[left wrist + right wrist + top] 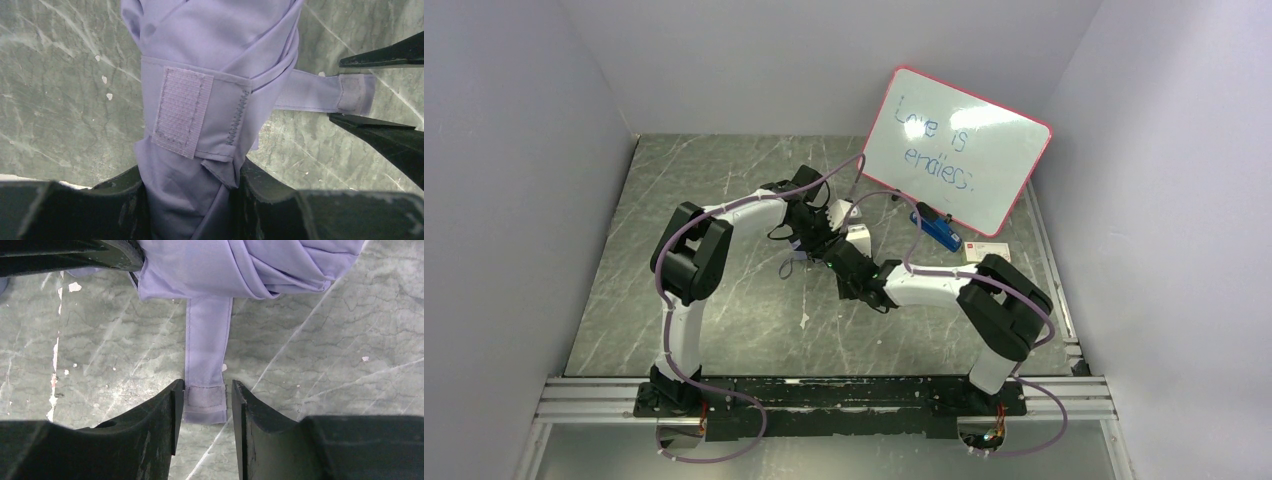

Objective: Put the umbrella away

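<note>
The right gripper (204, 390) stands partly open astride the free end of the strap (207, 340) (not visibly pinching it). The strap runs straight ahead to the rolled umbrella (215, 40), which lies crosswise over the counter (325, 340), clamped in the left gripper (190, 172).

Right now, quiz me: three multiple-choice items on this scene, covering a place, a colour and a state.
1. The free end of the strap lies: A between the fingers of the right gripper; B tucked into the folds; C torn off.
2. The fabric of the umbrella is: A yellow; B lavender; C green.
3. The left gripper is: A open, holding nothing; B out of view; C shut on the umbrella.
Answers: A, fingers flank the tab; B, both wrist views show it; C, its fingers squeeze the roll.
</note>
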